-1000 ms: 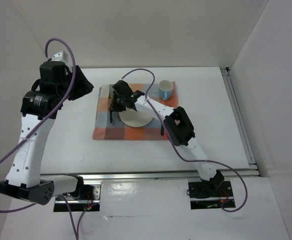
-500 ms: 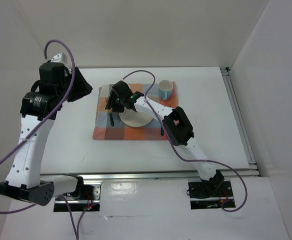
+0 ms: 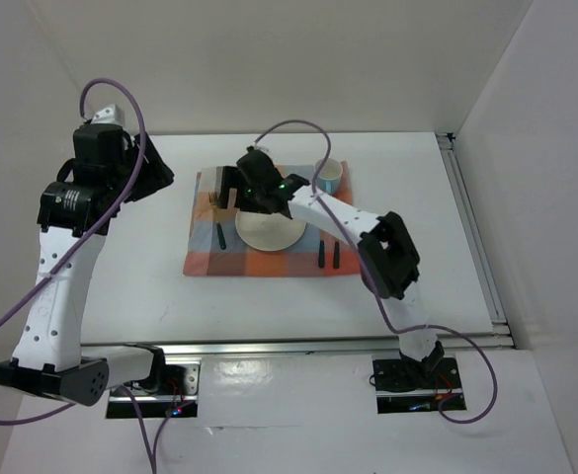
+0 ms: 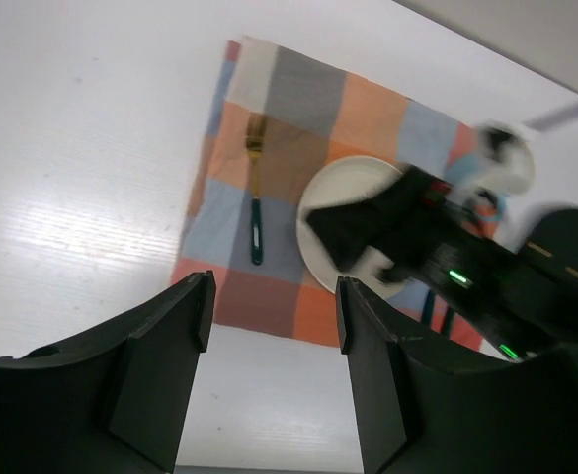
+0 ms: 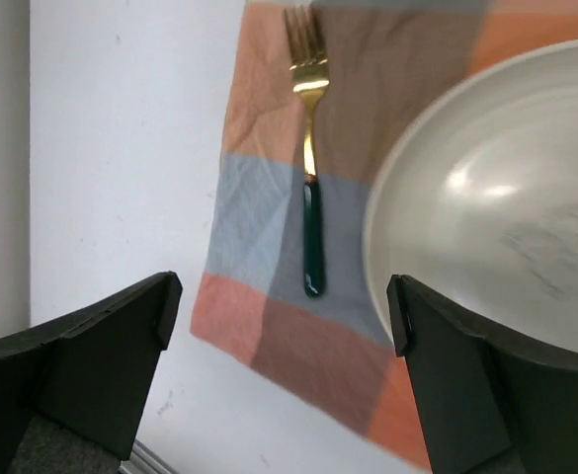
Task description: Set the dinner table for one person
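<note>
The dinner table [image 3: 417,257] is the wide white top that fills the middle of the overhead view, with metal rails along its near and right edges. An orange, blue and grey checked mat [image 3: 269,265] lies flat on it toward the far side. A white plate [image 3: 269,234] sits on the middle of the mat. A fork [image 5: 310,197] with gold tines and a dark green handle lies on the mat just left of the plate, apart from it, tines toward the far edge. Two dark pieces of cutlery [image 3: 328,255] lie side by side on the mat right of the plate; what kind they are cannot be told. A blue-and-white cup [image 3: 330,176] stands at the mat's far right corner. The right gripper [image 5: 284,291] hangs over the plate's left rim and the fork, fingers spread wide and holding nothing. The left gripper [image 4: 271,296] is raised high beyond the mat's left side – its fingers also parted and bare. A pale label on the left arm's black motor housing [image 3: 69,200] is too small to read.
</note>
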Robot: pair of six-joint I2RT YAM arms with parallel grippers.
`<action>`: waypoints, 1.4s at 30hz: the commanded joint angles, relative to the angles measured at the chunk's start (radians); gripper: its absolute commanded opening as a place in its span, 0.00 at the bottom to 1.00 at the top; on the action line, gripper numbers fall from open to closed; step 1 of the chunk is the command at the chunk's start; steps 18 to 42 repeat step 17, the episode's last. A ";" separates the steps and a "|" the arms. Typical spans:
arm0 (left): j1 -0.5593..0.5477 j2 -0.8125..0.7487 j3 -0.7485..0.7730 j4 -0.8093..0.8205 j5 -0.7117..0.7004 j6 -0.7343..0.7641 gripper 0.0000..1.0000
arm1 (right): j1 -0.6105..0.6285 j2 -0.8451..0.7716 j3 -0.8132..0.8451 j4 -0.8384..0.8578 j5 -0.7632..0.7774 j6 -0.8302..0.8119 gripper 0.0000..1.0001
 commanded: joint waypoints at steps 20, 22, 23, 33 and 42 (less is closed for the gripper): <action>0.061 0.091 -0.096 0.056 -0.202 0.081 0.74 | -0.004 -0.994 -0.806 -0.730 0.705 0.253 1.00; 0.061 0.091 -0.096 0.056 -0.202 0.081 0.74 | -0.004 -0.994 -0.806 -0.730 0.705 0.253 1.00; 0.061 0.091 -0.096 0.056 -0.202 0.081 0.74 | -0.004 -0.994 -0.806 -0.730 0.705 0.253 1.00; 0.061 0.091 -0.096 0.056 -0.202 0.081 0.74 | -0.004 -0.994 -0.806 -0.730 0.705 0.253 1.00; 0.061 0.091 -0.096 0.056 -0.202 0.081 0.74 | -0.004 -0.994 -0.806 -0.730 0.705 0.253 1.00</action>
